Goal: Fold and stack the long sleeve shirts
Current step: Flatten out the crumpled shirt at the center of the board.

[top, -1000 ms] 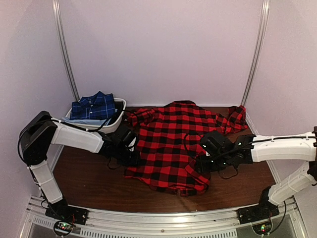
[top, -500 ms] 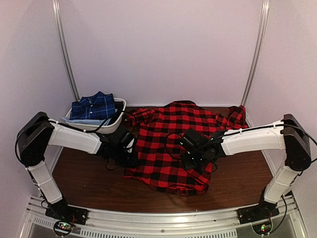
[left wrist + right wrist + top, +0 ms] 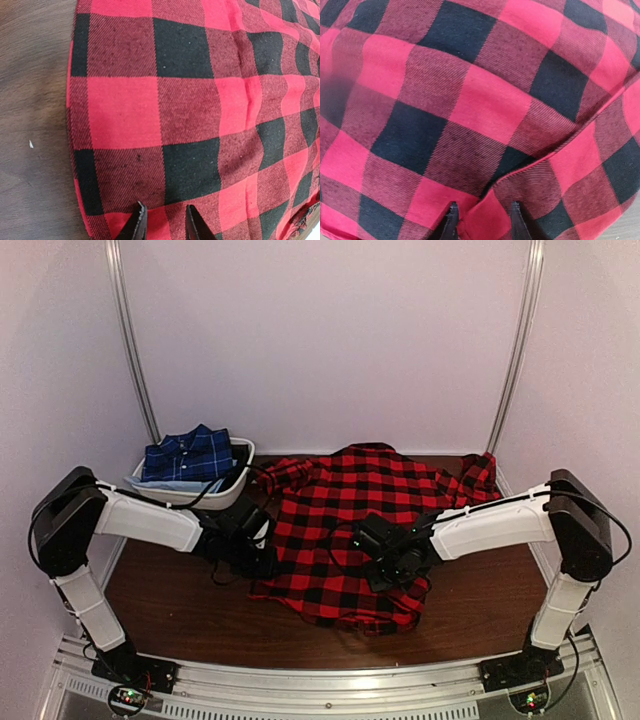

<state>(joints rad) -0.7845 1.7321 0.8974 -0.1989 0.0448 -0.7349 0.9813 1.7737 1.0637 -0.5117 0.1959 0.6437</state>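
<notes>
The red-and-black checked shirt (image 3: 345, 505) lies spread on the dark table, collar to the back and one sleeve bunched at the back right. In the top view my left gripper (image 3: 260, 558) rests on its left edge. The left wrist view shows the tips (image 3: 166, 222) a little apart on flat cloth (image 3: 190, 100), pinching nothing. My right gripper (image 3: 398, 570) stands over the shirt's lower right part. Its fingers (image 3: 482, 220) are narrowly open with a folded edge of the cloth (image 3: 470, 100) between them. The navy blue shirt (image 3: 188, 454) lies folded in a tub.
A white tub (image 3: 240, 478) holding the blue shirt stands at the back left, close behind my left arm. White walls close in the table on three sides. Bare wood (image 3: 160, 590) shows in front of and beside the shirt.
My right arm has moved a little left and down over the shirt's lower right part, and its fingers have narrowed. The left arm and the shirt have hardly moved.
</notes>
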